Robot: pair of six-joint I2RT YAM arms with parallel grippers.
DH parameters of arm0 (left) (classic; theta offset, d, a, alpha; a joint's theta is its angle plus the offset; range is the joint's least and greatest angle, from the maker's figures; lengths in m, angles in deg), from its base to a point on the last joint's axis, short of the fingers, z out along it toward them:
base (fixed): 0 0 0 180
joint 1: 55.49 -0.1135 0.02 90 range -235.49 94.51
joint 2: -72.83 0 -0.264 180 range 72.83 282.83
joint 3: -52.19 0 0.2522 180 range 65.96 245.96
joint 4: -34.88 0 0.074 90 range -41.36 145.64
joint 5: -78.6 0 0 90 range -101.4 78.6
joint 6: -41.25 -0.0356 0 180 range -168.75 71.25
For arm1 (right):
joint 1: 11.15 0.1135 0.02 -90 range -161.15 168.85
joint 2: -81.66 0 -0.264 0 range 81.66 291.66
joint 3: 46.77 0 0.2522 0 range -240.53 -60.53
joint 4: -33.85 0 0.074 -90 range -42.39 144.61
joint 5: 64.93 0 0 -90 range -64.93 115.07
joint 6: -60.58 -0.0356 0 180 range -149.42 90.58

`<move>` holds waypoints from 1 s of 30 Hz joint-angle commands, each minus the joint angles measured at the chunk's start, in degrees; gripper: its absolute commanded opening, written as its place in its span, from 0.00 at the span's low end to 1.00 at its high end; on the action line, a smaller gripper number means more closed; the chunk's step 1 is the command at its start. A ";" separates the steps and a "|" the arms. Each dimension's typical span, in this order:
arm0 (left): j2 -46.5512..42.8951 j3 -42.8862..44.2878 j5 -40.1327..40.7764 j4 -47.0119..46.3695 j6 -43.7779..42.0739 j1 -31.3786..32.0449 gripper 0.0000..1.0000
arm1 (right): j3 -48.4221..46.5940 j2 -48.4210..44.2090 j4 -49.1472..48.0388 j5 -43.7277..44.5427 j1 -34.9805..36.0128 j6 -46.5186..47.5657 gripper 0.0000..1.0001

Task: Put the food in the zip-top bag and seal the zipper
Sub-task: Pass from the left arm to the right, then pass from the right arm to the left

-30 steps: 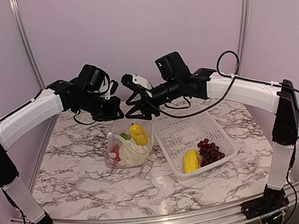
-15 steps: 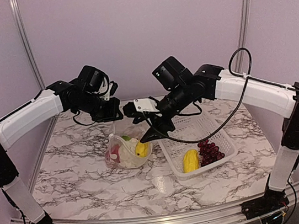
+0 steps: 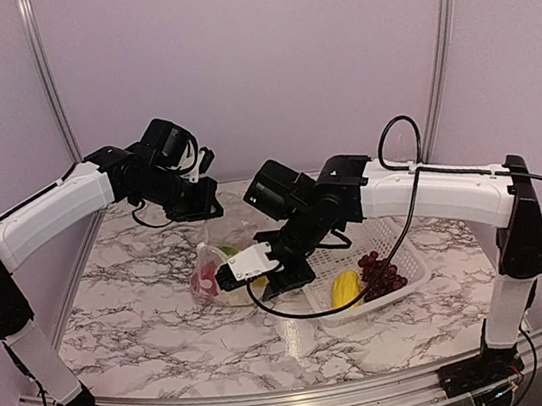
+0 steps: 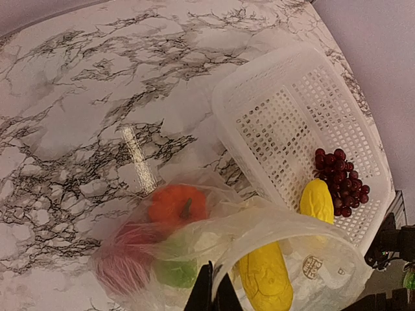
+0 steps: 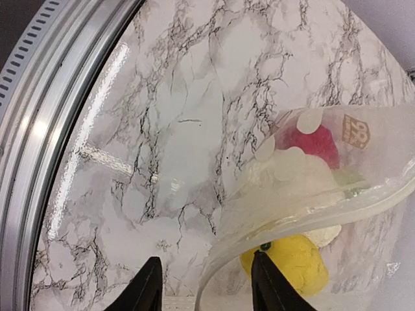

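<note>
Zip-top bag [image 3: 210,272] lies on a marble-patterned table [image 3: 135,313] just beside the white basket [image 3: 398,241], on the left arm's side, with lilac walls [image 3: 250,54] behind. We see it clear, white-dotted and crumpled, mouth gaping. Inside are a pumpkin [image 4: 175,204], a red piece [image 4: 120,265] and a yellow piece [image 4: 262,278]. Grapes [image 4: 337,181] and a second yellow piece [image 4: 318,201] sit in the basket. Our left gripper [image 4: 211,295] pinches the bag's rim tight. The right gripper [image 5: 204,285] stands parted, with the mouth edge running between its fingers.

Clear white-dotted zip-top bag [image 4: 214,227] slumps just left of the white basket [image 4: 259,84], mouth gaping, zipper [image 5: 337,204] unsealed. Inside: orange pumpkin [image 4: 176,204], red piece [image 5: 313,144], cauliflower [image 5: 298,178] w/ green leaf, one yellow piece [image 4: 264,278]. At basket's near end: 2nd yellow piece [image 4: 316,202] lying flat, dark purple grapes [image 4: 338,181] touching it.
</note>
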 commanded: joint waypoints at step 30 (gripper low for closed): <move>-5.98 3.32 7.45 16.22 -4.10 -0.14 0.21 | -8.77 -0.06 -2.59 8.52 0.43 -1.44 0.00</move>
